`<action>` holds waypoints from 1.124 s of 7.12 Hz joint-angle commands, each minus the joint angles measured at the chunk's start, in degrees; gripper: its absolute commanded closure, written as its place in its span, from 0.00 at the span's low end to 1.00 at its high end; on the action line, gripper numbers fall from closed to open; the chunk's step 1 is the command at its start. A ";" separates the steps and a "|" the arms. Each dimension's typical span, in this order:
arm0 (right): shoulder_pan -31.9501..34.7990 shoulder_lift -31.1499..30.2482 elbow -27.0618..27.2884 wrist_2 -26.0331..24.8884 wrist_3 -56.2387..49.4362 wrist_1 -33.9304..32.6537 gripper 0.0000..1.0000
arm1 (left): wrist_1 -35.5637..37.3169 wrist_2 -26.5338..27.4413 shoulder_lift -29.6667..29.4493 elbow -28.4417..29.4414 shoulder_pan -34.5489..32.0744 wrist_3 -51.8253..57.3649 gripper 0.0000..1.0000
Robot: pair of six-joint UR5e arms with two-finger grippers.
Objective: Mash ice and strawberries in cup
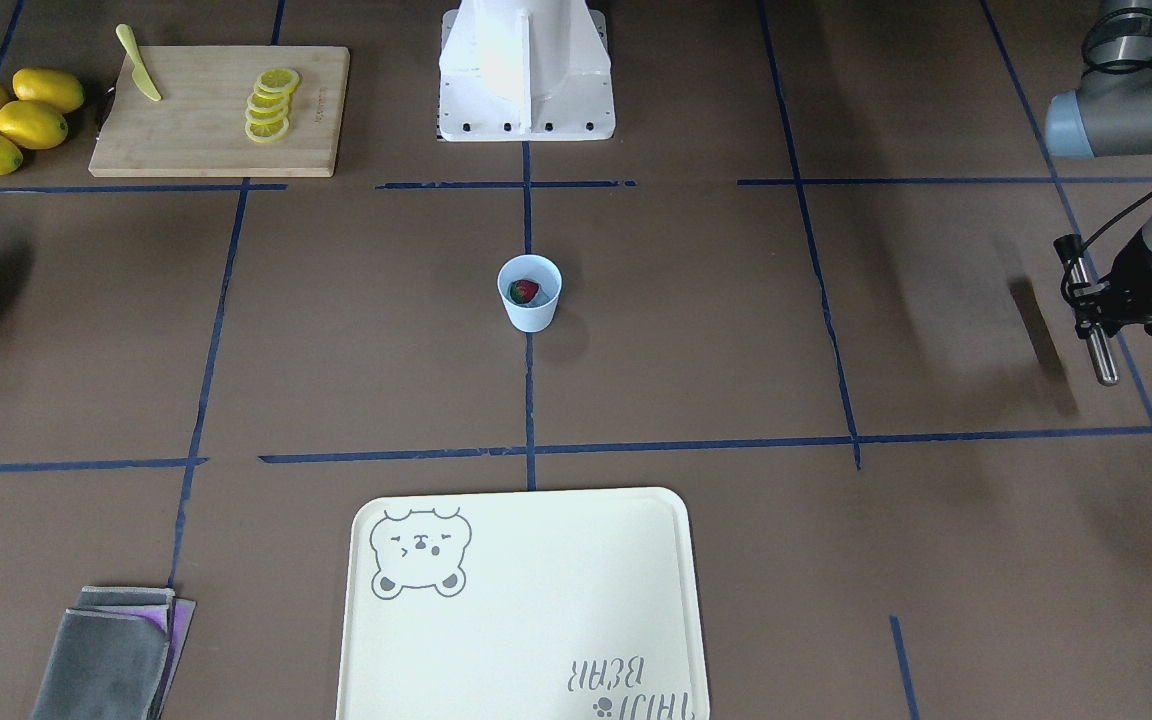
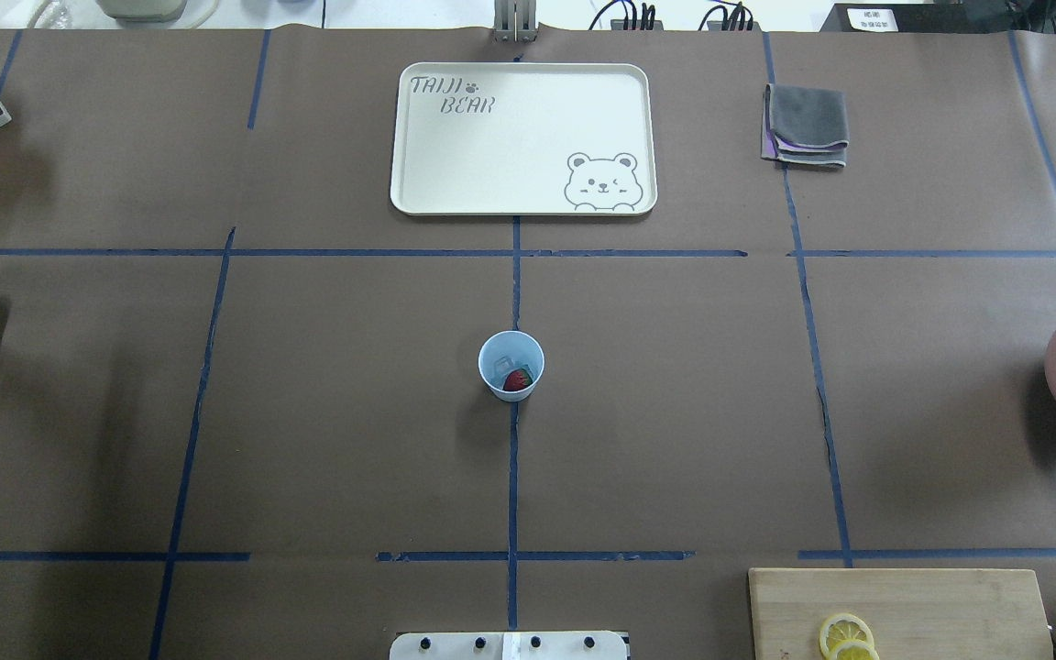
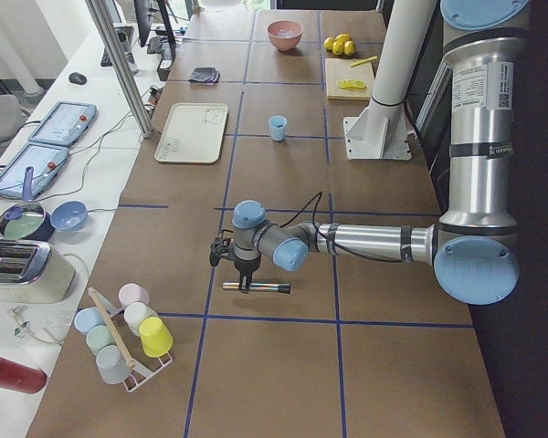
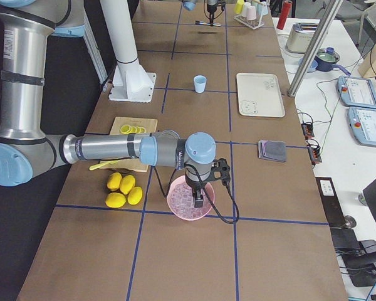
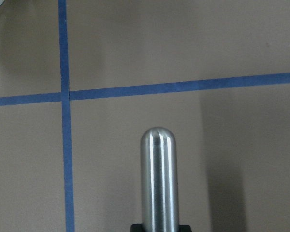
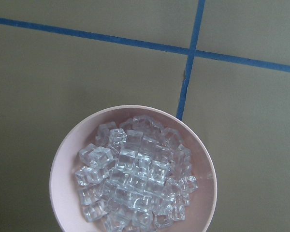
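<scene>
Overhead: light-blue cup point(image 2: 511, 395) at table centre holds a strawberry point(image 2: 516, 380) and ice point(image 2: 501, 367). At its 9 o'clock, the left gripper point(image 1: 1088, 305) clamps a steel muddler point(image 1: 1101, 355), apparently for mashing. The right gripper point(image 4: 197, 199), closure impossible to tell, hovers above the pink ice bowl point(image 6: 56, 171) at 3 o'clock.

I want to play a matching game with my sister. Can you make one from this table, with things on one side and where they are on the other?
Things:
1. strawberry
2. lemon slices
3. heap of ice cubes
4. metal rod

Places:
A. in the pink bowl
B. on the wooden board
C. in the blue cup
D. held in the left gripper

Pairs: 1-C, 2-B, 3-A, 4-D
</scene>
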 commanded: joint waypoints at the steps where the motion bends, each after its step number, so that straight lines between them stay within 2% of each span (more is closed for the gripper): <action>1: 0.00 -0.03 0.13 0.00 0.02 0.00 0.00 | -4.05 0.02 0.16 3.45 0.31 0.01 0.52; 2: 0.00 -0.03 0.22 0.00 0.02 0.00 0.00 | -4.14 0.02 0.16 3.37 0.31 0.01 0.01; 4: 0.00 -0.03 0.22 0.00 0.02 0.00 0.00 | -3.27 -0.67 -0.45 2.85 0.49 0.19 0.00; 5: 0.00 -0.03 0.13 0.00 0.02 0.00 0.00 | -3.00 -6.07 -0.72 2.84 -0.47 0.63 0.00; 6: 0.00 0.14 0.04 0.00 0.02 0.00 0.00 | -1.34 -9.17 -0.98 2.67 -3.44 1.67 0.00; 7: 0.00 0.49 -0.04 0.00 0.02 0.00 0.00 | 2.50 -11.21 -2.20 2.49 -6.95 8.38 0.00; 8: 0.00 0.58 0.04 0.00 0.19 0.00 0.00 | 10.46 -12.53 -4.74 2.14 -13.77 18.63 0.00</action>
